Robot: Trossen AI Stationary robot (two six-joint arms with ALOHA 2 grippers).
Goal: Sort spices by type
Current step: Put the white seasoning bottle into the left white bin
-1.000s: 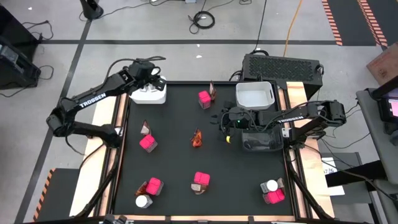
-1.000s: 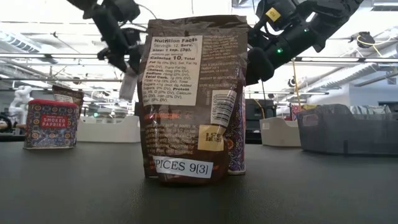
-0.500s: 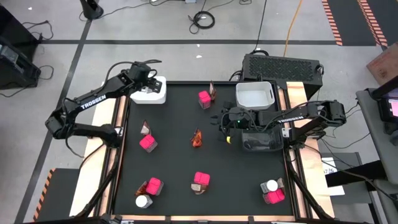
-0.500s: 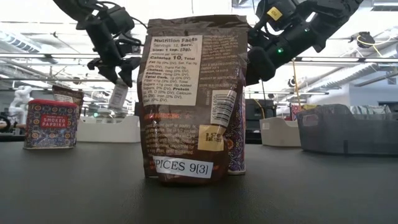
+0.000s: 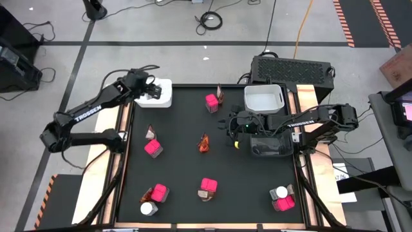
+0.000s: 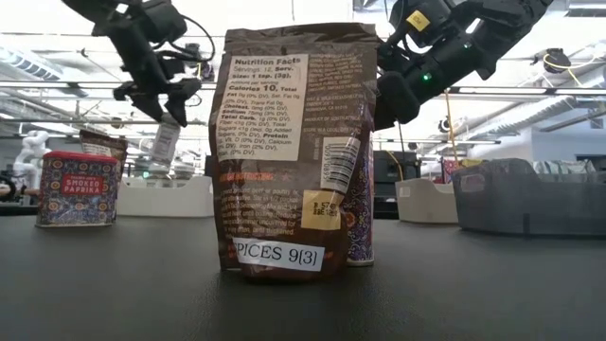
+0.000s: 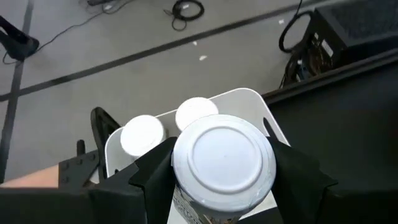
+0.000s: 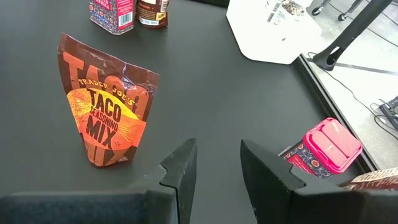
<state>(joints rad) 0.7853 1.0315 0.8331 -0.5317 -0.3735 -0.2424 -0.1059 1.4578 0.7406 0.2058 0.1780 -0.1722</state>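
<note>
My left gripper (image 7: 217, 186) is clamped on a white-capped spice jar (image 7: 224, 163), which hangs upright, long axis vertical, cap toward the wrist camera. In the high view this gripper (image 5: 149, 88) sits at the upper left of the frame, at the left edge of the white bin (image 5: 161, 100). In the left wrist view the bin (image 7: 249, 99) lies directly beneath the held jar and already holds 2 capped jars (image 7: 142, 134), just beyond mine. The coming release turns on this: the jar must stand over open bin floor, clear of those 2 caps and the rim.

My right gripper (image 8: 214, 165) hovers with fingers narrowly parted and empty, right of centre in the high view (image 5: 230, 125). A taco seasoning sachet (image 8: 106, 106) stands upright ahead of it, a pink box (image 8: 329, 146) off to the other side. The right arm is the nearer one to that central sachet (image 5: 205, 143).

Other pink boxes, sachets and 2 jars (image 5: 149, 208) are scattered across the black table (image 5: 180, 167).

Against the frame 1 second earlier, the left gripper has shifted leftward and slightly downward in the high view, from over the bin's middle to its left edge; the right arm is unchanged.
</note>
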